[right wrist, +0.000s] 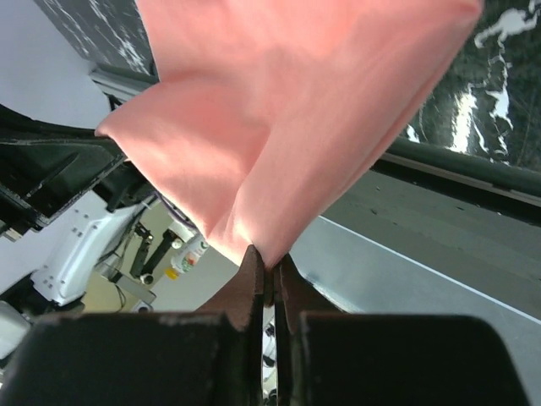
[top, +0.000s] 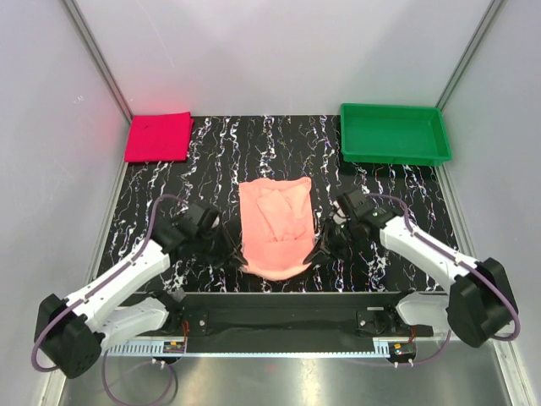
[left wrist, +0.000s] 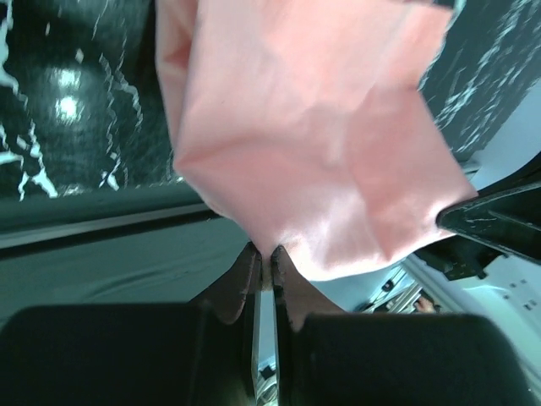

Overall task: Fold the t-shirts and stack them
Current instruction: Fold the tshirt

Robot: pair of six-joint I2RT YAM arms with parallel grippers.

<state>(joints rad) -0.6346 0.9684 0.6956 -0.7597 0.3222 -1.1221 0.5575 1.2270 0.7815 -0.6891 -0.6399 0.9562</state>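
Salmon-pink t-shirt [top: 275, 227] partly folded, near edge lifted, creased.

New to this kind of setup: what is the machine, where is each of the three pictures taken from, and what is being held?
Two white robot arms are bolted at the near edge of a black marbled table. The wide picture looks down from above and behind them; the other two come from cameras on each wrist, looking along the fingers. On the table lie a folded magenta shirt at the far left, a green tray at the far right, and a salmon-pink shirt in the middle. The left gripper and right gripper are each pinched shut on that pink shirt's near edge.
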